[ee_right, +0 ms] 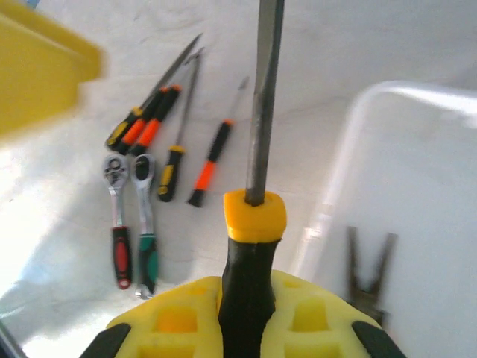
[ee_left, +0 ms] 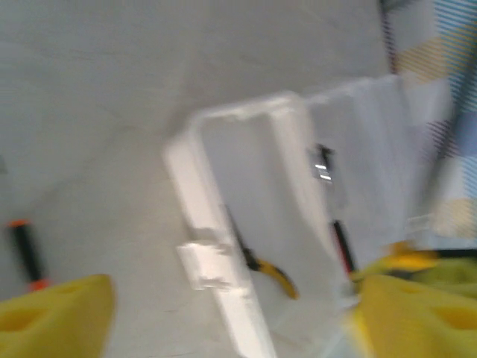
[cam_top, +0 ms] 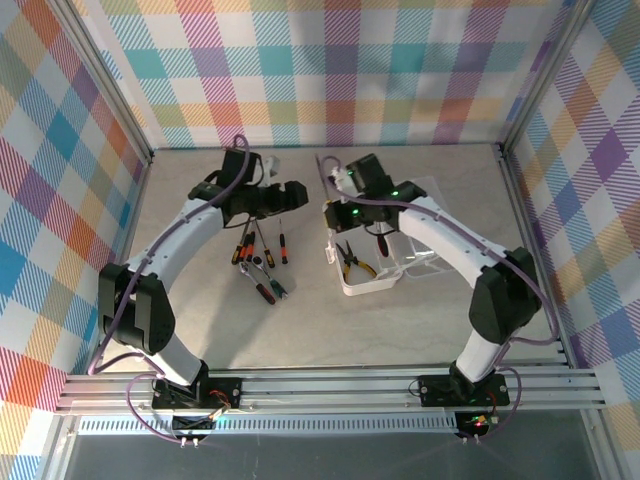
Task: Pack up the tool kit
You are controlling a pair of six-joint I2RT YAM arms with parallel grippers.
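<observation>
Screwdriver [ee_right: 253, 220] between fingers [ee_right: 175, 322] (red-handled ratchet [ee_right: 118, 227] beyond)

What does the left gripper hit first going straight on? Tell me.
Probably the tool case: the open left gripper points at its near white wall, pliers lying inside beyond it. Blur leaves depth unclear.

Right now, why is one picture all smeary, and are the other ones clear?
Left wrist view: smeared, like motion blur, so the case and pliers look streaky. Right wrist view: the held screwdriver is sharp, with bright glare on the table at lower left. Top external view: crisp and evenly lit.
</observation>
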